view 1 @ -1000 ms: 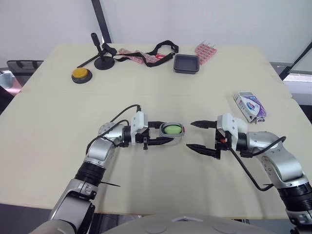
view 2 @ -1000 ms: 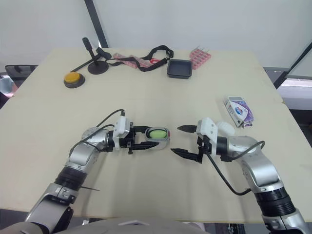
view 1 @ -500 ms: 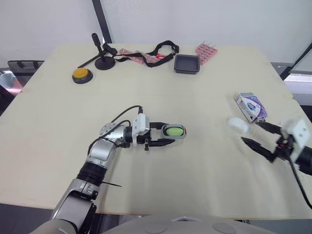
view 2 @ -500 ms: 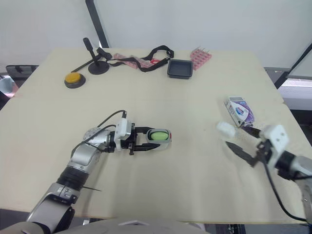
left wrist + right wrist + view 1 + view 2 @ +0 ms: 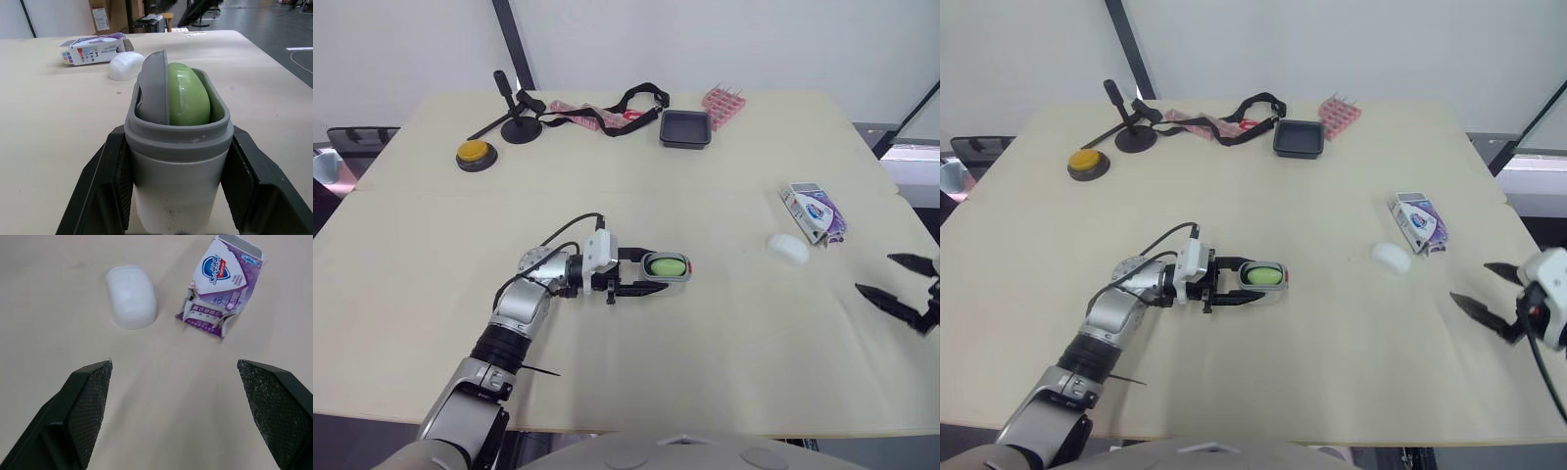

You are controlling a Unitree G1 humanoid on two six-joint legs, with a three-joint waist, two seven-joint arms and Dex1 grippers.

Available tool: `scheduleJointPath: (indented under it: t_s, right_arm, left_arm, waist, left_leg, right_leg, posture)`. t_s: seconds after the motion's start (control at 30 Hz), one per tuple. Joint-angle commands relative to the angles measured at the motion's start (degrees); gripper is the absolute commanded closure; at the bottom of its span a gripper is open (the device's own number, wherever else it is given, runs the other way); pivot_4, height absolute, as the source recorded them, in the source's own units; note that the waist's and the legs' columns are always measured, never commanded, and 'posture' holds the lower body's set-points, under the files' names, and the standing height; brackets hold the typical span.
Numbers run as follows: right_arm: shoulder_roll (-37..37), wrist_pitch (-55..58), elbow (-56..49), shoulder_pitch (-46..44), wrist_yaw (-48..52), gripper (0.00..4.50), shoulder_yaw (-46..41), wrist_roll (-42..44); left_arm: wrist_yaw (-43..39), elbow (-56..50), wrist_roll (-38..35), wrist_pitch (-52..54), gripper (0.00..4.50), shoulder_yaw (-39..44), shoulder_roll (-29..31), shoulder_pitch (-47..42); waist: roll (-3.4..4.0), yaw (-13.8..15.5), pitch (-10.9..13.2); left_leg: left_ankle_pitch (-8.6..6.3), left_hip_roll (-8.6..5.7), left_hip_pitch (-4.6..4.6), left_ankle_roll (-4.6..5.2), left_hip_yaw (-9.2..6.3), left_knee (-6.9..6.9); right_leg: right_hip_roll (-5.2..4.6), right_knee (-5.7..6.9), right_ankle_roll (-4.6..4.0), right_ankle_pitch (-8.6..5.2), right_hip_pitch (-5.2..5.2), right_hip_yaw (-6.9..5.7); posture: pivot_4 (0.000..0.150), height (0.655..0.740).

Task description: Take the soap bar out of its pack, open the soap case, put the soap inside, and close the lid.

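My left gripper (image 5: 656, 269) is shut on the grey soap case (image 5: 667, 266), which is upright at the table's middle. In the left wrist view the case (image 5: 178, 147) sits between both black fingers, and a green piece (image 5: 188, 100) and a tilted grey flap (image 5: 155, 90) show in its opening. A white soap bar (image 5: 788, 249) lies bare on the table, right beside the torn purple pack (image 5: 814, 212). My right gripper (image 5: 906, 284) hovers open near the table's right edge, apart from the soap (image 5: 131, 296) and the pack (image 5: 220, 289).
Along the far edge stand a yellow button (image 5: 473, 153), a black stand (image 5: 514, 117), a black strap (image 5: 626, 103), a black tray (image 5: 685, 128) and a pink rack (image 5: 724, 99). Bare tabletop (image 5: 744, 333) lies between the case and the soap.
My right gripper has swung away from the case to the table's right edge, staying open; the white soap bar now shows on the table. The left gripper keeps holding the case.
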Motion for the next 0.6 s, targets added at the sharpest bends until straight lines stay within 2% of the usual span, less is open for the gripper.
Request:
scheduleJointPath:
  t_s: [0.03, 0.13, 0.23, 0.37, 0.47, 0.6]
  right_arm:
    - [-6.43, 8.66, -3.78, -4.14, 1.95, 0.10, 1.96, 2.39]
    - [-15.55, 24.67, -6.93, -16.08, 2.81, 0.10, 14.07, 4.37]
    - [-18.28, 31.63, -6.78, -25.18, 4.55, 0.10, 23.45, 4.00]
    - [-17.73, 37.43, -4.34, -37.68, 6.33, 0.10, 35.40, 0.89]
    - [-17.00, 37.73, -1.73, -44.62, 8.78, 0.10, 44.51, -3.75]
    - [-13.25, 37.88, 1.77, -50.52, 9.02, 0.10, 50.55, -7.53]
  left_arm:
    - [-0.51, -0.56, -0.56, -0.16, 2.59, -0.20, 0.19, -0.59]
    - [-0.35, -0.42, -0.38, -0.24, 2.59, -0.44, -0.05, -0.68]
    - [-0.37, -0.35, -0.10, -0.56, 2.59, -0.73, -0.27, -0.75]
    - [-0.20, -0.64, -0.11, -0.55, 2.59, -0.91, -0.54, -0.72]
    - [-0.14, -1.07, -0.17, -0.45, 2.59, -1.06, -0.53, -0.49]
    - [0.12, -1.58, -0.14, -0.31, 2.59, -1.19, -0.45, -0.08]
  waist:
    - [0.01, 0.13, -0.01]
    - [0.08, 0.06, 0.00]
    - [0.09, 0.48, 0.02]
    - [0.08, 1.06, 0.02]
    - [0.08, 1.11, 0.02]
    - [0.06, 1.00, 0.03]
  left_leg:
    - [0.00, 0.01, 0.03, 0.00, 0.00, 0.00]
    - [-0.01, 0.05, 0.04, 0.03, 0.00, 0.03]
    - [0.01, 0.07, 0.09, 0.04, 0.02, 0.03]
    - [-0.01, 0.05, 0.11, 0.07, -0.02, 0.04]
    - [-0.01, 0.04, -0.09, 0.08, 0.03, 0.08]
    - [-0.01, 0.07, -0.10, 0.08, 0.07, 0.11]
  right_leg:
    - [0.01, 0.00, 0.00, 0.00, 0.02, 0.02]
    - [0.09, 0.00, 0.00, 0.00, 0.04, -0.01]
    - [0.11, 0.03, 0.00, 0.00, 0.05, 0.03]
    - [0.06, 0.01, 0.00, 0.00, -0.02, -0.04]
    - [0.06, 0.07, 0.00, 0.00, -0.13, -0.04]
    - [0.05, 0.14, -0.01, 0.00, -0.14, 0.02]
  posture:
    - [0.150, 0.7400]
    - [0.150, 0.7400]
    - [0.150, 0.7400]
    - [0.150, 0.7400]
    - [0.150, 0.7400]
    - [0.150, 0.7400]
